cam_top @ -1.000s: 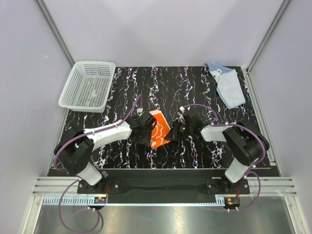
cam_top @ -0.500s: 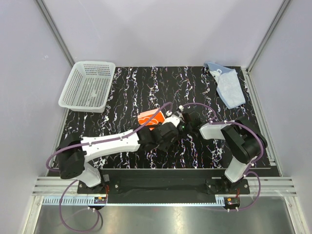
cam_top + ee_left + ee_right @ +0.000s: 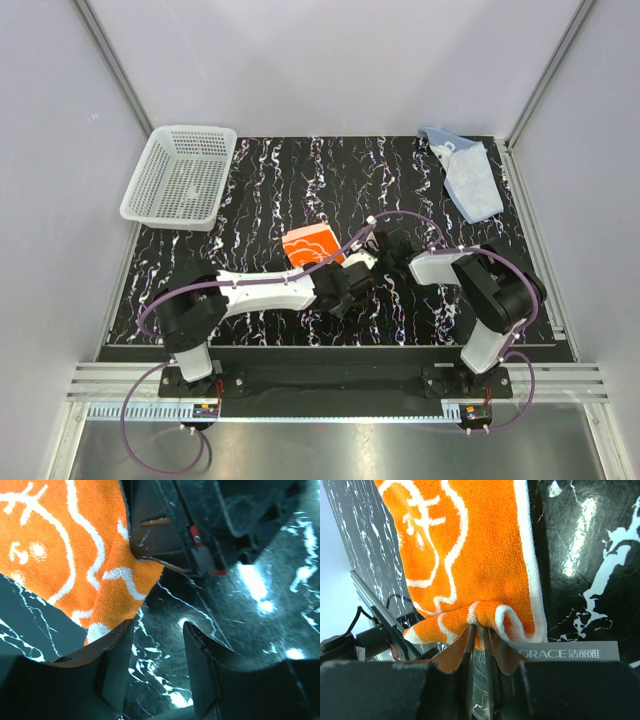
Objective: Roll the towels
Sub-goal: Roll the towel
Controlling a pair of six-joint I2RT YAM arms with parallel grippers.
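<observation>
Orange towel (image 3: 470,540) looked light and floppy, best held by its hem, where the right gripper (image 3: 479,630) pinched it; the left gripper (image 3: 157,630) gaped empty.

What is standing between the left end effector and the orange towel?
Nothing visible does. A corner of the orange towel lies right beside one finger of the open left end effector, over the black marbled table. The right end effector, shut on the towel's edge, sits close behind that corner.
</observation>
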